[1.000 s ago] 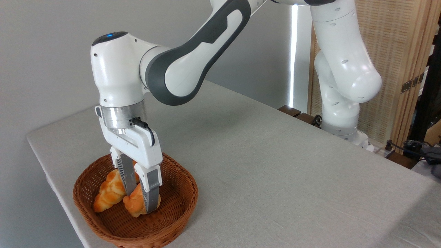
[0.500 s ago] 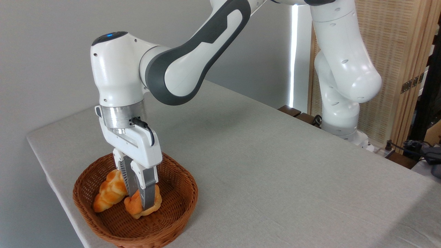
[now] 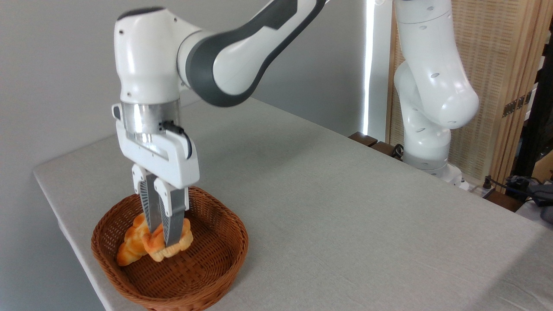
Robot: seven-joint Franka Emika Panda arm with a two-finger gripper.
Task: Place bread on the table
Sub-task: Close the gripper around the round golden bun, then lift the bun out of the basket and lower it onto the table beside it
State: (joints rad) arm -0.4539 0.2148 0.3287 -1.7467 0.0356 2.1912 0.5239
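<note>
Since half a second ago: your end effector (image 3: 163,231) has risen, clenched on the bread (image 3: 166,247), now lifted above the basket (image 3: 216,268) floor but not yet clear of its rim. Loaf (image 3: 129,248): left in basket. Tabletop (image 3: 345,216): awaits the bread.

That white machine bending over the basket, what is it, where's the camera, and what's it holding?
It is a robot arm, bolted at the far right edge of a cloth-covered table. One fixed camera looks down from the table's near side. At the arm's end is a two-finger pincer, shut on a small golden bun, the bread, which looks lifted just off the floor of a brown wicker basket. A second, longer loaf lies in the basket beside it. Nothing else I can see lies on the cloth.
</note>
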